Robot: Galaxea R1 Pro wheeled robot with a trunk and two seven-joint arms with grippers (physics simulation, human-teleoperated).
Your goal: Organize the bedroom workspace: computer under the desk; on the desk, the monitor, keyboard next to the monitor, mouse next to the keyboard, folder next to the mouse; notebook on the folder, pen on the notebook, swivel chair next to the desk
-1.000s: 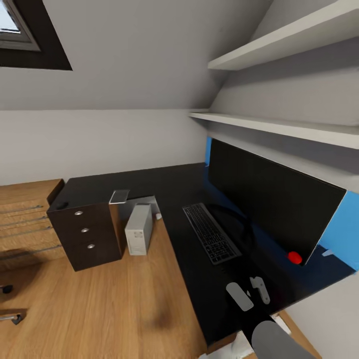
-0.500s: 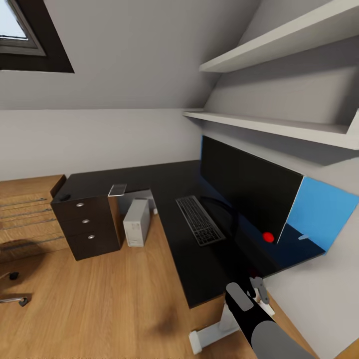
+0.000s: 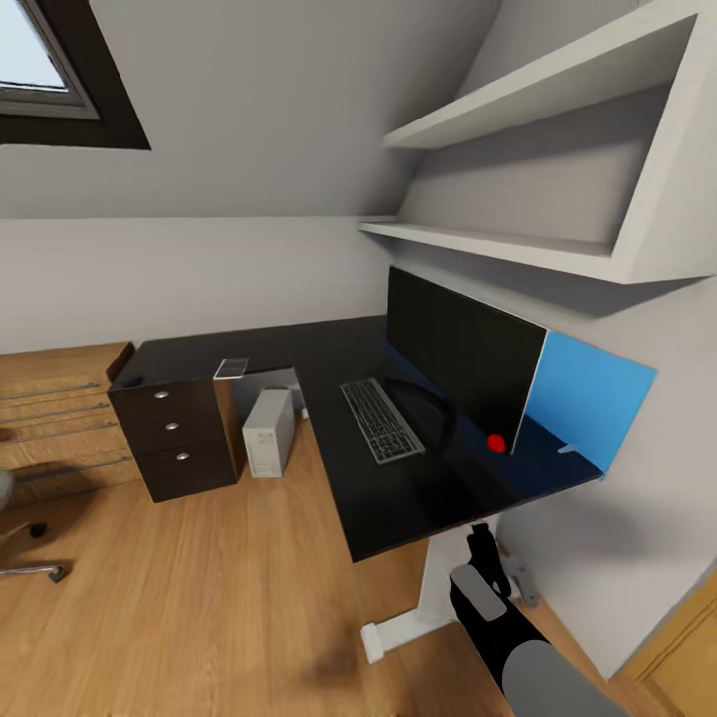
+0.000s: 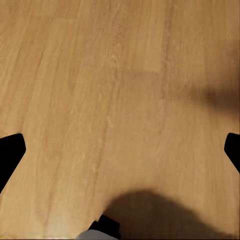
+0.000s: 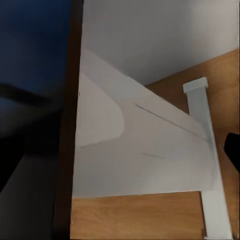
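The head view has drawn back from the table (image 3: 398, 508) over the last second, so the whole workspace now sits smaller and farther off; this reads as the robot retreating from the table, probably to fetch items not yet placed. The monitor (image 3: 453, 370) stands upright on the table along the right-hand wall, its long axis running from near to far and its black screen facing left across the tabletop. The keyboard (image 3: 381, 419) lies flat just beside the monitor's foot, its long axis parallel to the screen. The computer (image 3: 269, 433) stands upright on the floor in the table's inner corner, beside the 3 dark drawers (image 3: 174, 438). A small grey notebook (image 3: 232, 368) lies on the far wing. The right gripper (image 3: 490, 588) hangs below the table's near edge, holding nothing; its opening cannot be told. The left wrist view shows fingertips (image 4: 10, 152) spread wide over bare wood floor (image 4: 120, 90).
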